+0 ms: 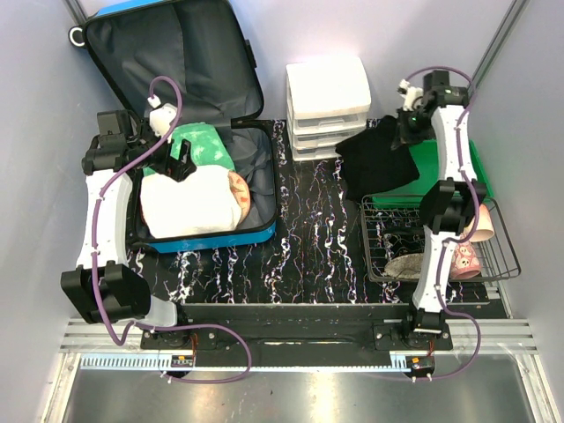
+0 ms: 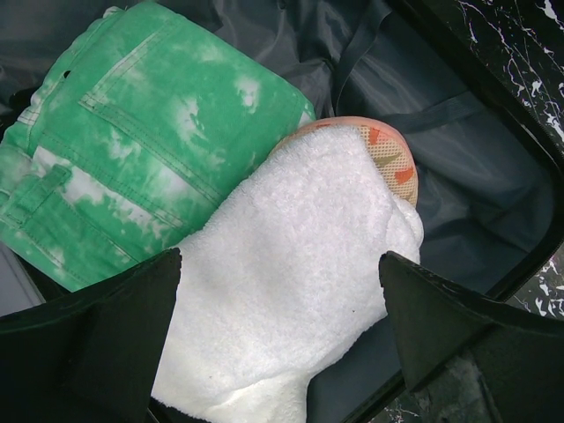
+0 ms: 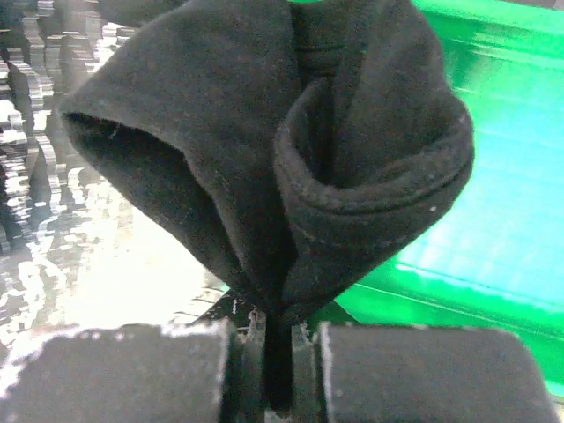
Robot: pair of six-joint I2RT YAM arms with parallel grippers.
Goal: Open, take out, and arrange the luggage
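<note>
Two arms work over a dark marbled surface (image 1: 317, 229) in the top view; the luggage (image 1: 263, 176) lies open at far left, its lid propped back and its base on the surface; inside it are green denim (image 1: 207, 145), a white towel (image 1: 189, 203) and an orange patterned item (image 1: 238, 189); the left pincer (image 1: 181, 165) hangs over the towel; the right pincer (image 1: 407, 132) at far right grips a black garment (image 1: 379, 163) that drapes beside a green tray (image 1: 480, 176); a white drawer unit (image 1: 328, 97) stands at the back centre; a wire basket (image 1: 502, 256) sits at near right.

Left wrist view: the left pincer (image 2: 278, 344) stands wide, its fingers (image 2: 97, 344) either side of the towel (image 2: 291, 256) and gripping nothing; denim lies to the left of the towel, the orange item pokes from under its far end, and grey lining shows around them.

Right wrist view: the right pincer (image 3: 278, 352) is nipped tight on a fold of the black garment (image 3: 264, 150), which bunches above the fingers; the green tray (image 3: 493, 176) lies behind.
</note>
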